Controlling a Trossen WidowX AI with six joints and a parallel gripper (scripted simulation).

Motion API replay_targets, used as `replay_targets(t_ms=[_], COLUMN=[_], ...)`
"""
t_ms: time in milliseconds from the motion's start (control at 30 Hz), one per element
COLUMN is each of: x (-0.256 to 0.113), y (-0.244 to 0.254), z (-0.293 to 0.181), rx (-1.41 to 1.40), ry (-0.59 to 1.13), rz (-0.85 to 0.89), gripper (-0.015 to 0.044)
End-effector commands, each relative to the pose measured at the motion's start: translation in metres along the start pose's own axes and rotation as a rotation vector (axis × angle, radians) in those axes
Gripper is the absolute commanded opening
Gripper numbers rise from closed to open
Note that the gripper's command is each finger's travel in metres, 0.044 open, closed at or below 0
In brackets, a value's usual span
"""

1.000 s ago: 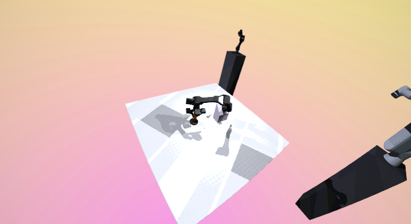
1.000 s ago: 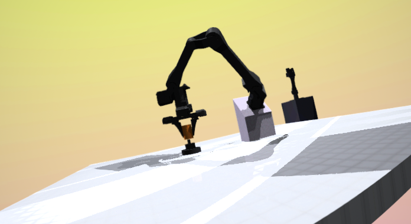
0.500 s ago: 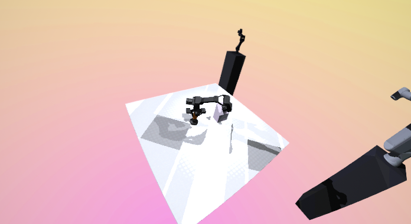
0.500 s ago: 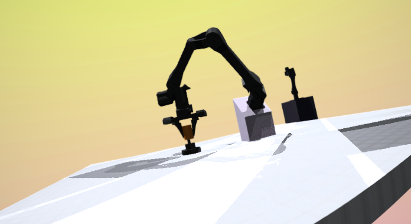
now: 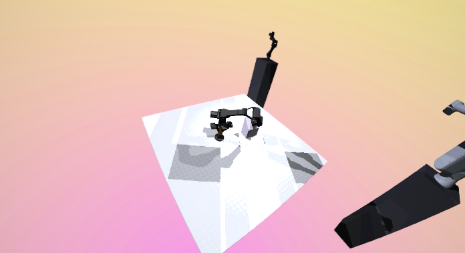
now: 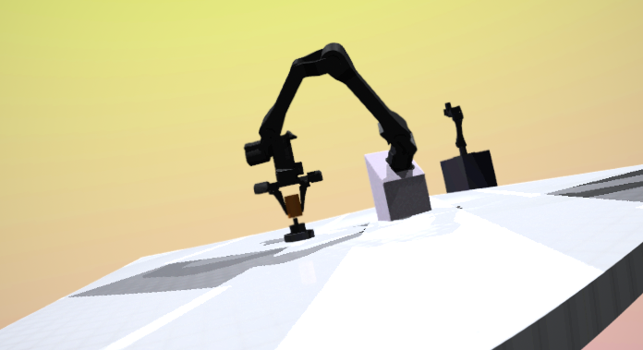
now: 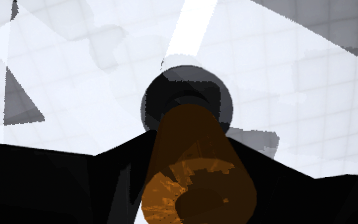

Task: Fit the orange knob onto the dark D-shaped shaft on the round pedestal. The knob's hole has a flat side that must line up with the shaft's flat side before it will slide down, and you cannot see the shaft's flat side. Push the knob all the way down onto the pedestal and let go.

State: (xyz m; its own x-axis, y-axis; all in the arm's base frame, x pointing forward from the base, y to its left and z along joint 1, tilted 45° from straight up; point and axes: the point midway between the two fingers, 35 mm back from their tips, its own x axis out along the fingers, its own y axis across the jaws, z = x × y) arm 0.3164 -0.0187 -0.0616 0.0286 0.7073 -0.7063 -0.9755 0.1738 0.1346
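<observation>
The orange knob (image 5: 220, 131) (image 6: 293, 205) (image 7: 192, 142) is upright between the fingers of my gripper (image 6: 294, 212) (image 7: 192, 135), which is shut on it. The knob is directly above the round dark pedestal (image 5: 219, 137) (image 6: 299, 236) (image 7: 151, 102). In the exterior view a short length of the dark shaft (image 6: 296, 222) shows between the knob's lower end and the pedestal, so the knob is not resting on the pedestal. Whether the shaft's tip is inside the hole cannot be told. The knob hides the shaft in the wrist view, and the flat sides are not visible.
My arm's base stands on a pale block (image 5: 246, 127) (image 6: 375, 191) to the right of the pedestal on the white table (image 5: 194, 205) (image 6: 231, 311). Beyond the table, a dark pillar (image 5: 261, 81) (image 6: 468, 173) bears another arm. A second dark pillar (image 5: 407, 198) bears a grey arm.
</observation>
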Motion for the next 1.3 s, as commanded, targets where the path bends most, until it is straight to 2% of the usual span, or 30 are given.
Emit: replay_targets(t_ms=[0,1267], x=[-0.0023,0.0024], y=[-0.0048,-0.0009], z=[-0.0004,-0.0003], rx=[-0.106,-0.105], ry=[0.0,0.0], rz=[-0.008,-0.007], gripper=[0.0,0.0])
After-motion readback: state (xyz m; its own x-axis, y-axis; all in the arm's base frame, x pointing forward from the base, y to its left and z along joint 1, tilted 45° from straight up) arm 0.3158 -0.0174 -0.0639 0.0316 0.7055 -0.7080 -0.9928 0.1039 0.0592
